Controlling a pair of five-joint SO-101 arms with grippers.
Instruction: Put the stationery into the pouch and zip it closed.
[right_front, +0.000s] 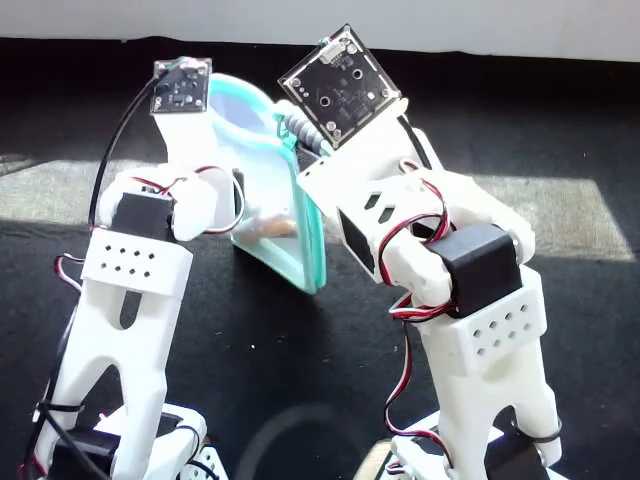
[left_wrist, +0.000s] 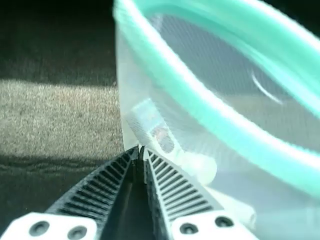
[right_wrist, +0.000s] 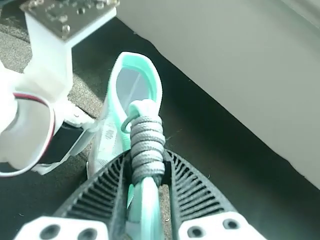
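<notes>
You have a dark, felt-like tabletop (right_front: 300, 370) to work on. A broad band of sunlight (right_front: 570, 215) crosses it from side to side, and the part nearest you lies in shade. Along its far edge, a pale wall (right_front: 480, 20) rises behind.

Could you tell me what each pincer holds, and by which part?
Left pincer pinches the pouch by its side edge; right pincer grips its grey zipper cord.

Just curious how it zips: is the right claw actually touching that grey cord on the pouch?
Touching. The right wrist view shows the right gripper clamped on the grey cord, pressing it from both sides, at the rim of the pouch.
</notes>
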